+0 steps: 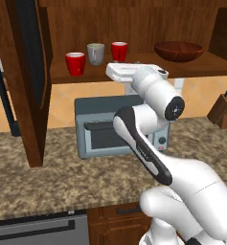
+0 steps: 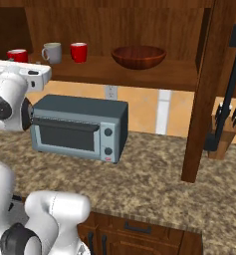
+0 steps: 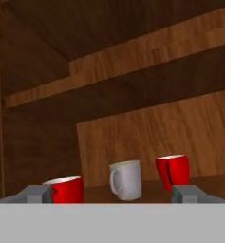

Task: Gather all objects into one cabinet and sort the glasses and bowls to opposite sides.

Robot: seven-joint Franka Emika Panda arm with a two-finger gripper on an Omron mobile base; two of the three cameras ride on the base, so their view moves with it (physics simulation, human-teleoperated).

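On the long shelf of the wide brown cabinet stand a red cup, a pale grey cup and a second red cup, grouped at the left. The dark brown bowl sits apart at the right end. My gripper is open and holds nothing, its fingertips spread wide. It hovers just in front of the shelf edge, level with the cups, and touches none of them. From the right side the bowl and the cups stand on the same shelf.
A grey toaster oven sits on the speckled granite counter directly under my hand. The cabinet's dark-panelled door hangs open at the left. A knife block stands at the far right.
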